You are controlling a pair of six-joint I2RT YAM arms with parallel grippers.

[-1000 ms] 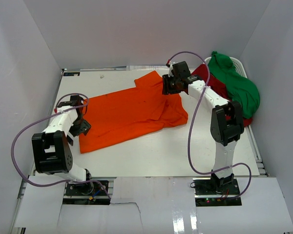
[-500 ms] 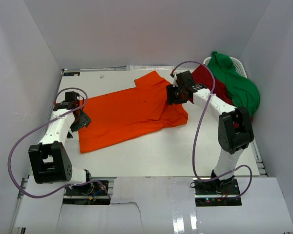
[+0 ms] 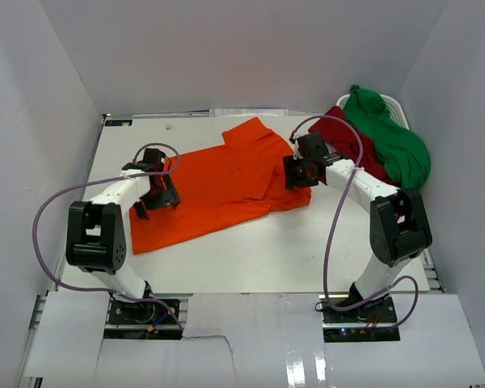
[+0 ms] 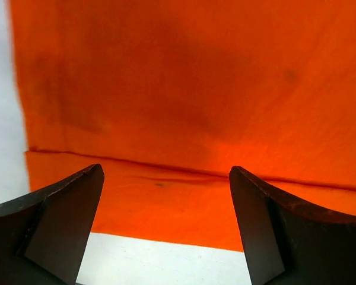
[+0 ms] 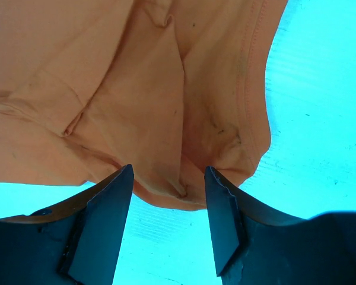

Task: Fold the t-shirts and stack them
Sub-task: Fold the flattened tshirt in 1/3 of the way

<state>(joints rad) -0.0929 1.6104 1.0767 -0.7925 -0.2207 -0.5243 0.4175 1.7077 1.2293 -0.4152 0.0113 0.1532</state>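
The left gripper [image 3: 157, 191] [image 4: 165, 178] points down with its jaws spread wide and nothing between them. Directly under it is the hem end of the orange shirt [image 3: 218, 182] [image 4: 184, 89]. In the left wrist view a crease runs across from one finger to the other, with bare desk [image 3: 259, 250] just past the cloth edge. I cannot tell whether the fingertips touch the fabric. Behind this gripper the forearm slants back toward the near left. It meets a raised elbow above the left base.

The right gripper [image 3: 299, 174] [image 5: 168, 178] is also parted and holds nothing. It is aimed down at the opposite end of the orange shirt, where a sleeve lies bunched in folds. The rounded cloth edge sits between its fingers, with desk showing beyond and to the side. Its forearm runs back to the near right, to a high elbow over the right base.

Between the two grippers the orange shirt lies spread out and mostly flat. Its collar end is beyond the right gripper.

Just past the right forearm, at the far right of the desk, the dark red shirt [image 3: 352, 141] lies crumpled. The green shirt [image 3: 392, 141] is heaped on it, against a white basket [image 3: 398, 107].
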